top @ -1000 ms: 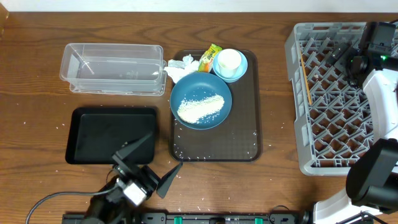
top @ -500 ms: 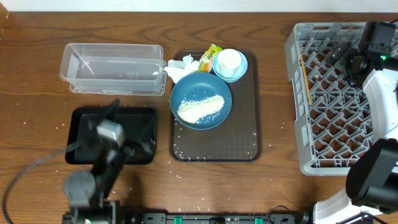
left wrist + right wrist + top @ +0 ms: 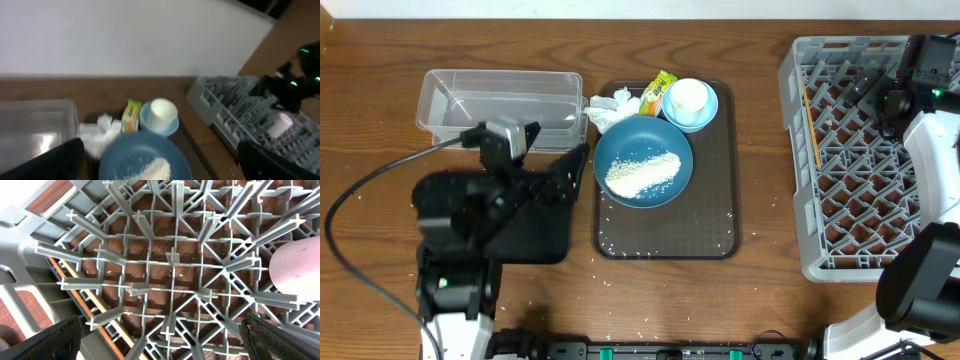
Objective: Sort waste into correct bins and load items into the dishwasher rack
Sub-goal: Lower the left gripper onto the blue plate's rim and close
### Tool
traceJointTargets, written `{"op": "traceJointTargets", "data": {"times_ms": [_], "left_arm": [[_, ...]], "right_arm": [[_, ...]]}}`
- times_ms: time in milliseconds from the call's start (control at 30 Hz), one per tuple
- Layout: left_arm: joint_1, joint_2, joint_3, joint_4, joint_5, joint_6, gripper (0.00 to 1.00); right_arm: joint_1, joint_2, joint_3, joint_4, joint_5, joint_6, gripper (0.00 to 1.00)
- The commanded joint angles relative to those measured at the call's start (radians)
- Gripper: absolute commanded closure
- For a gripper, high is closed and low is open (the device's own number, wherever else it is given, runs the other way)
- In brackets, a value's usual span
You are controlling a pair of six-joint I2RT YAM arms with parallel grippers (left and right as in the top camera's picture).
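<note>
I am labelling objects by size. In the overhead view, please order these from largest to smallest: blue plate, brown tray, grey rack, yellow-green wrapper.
1. grey rack, clearly the largest
2. brown tray
3. blue plate
4. yellow-green wrapper, by far the smallest

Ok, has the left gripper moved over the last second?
Yes. The left gripper has swung up from the table's near edge, across the black tray toward the clear tub, and now sits open near the blue plate.
</note>
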Motion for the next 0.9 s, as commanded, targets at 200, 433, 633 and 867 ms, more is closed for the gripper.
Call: {"op": "traceJointTargets", "data": {"times_ms": [200,433,633,867], "left_arm": [[-0.201,0.404,0.603,-0.790,-0.422,0.135,0.02],[-0.371,0.558,0.678,-0.798,-0.204,0.097,0.02],[-0.563,0.703,0.679,-0.742,-0.432,0.142,0.02],[-0.746,0.860,0.679,-0.670,-0.669,0.142,0.02]], "right_arm": [[-0.003,0.014,0.000,0.000,0.004,0.018,0.01],[-0.003,0.014,0.000,0.000,0.004,0.018,0.01],[-0.003,0.014,0.000,0.000,0.004,0.018,0.01],[-0.003,0.014,0.000,0.000,0.004,0.018,0.01]]}}
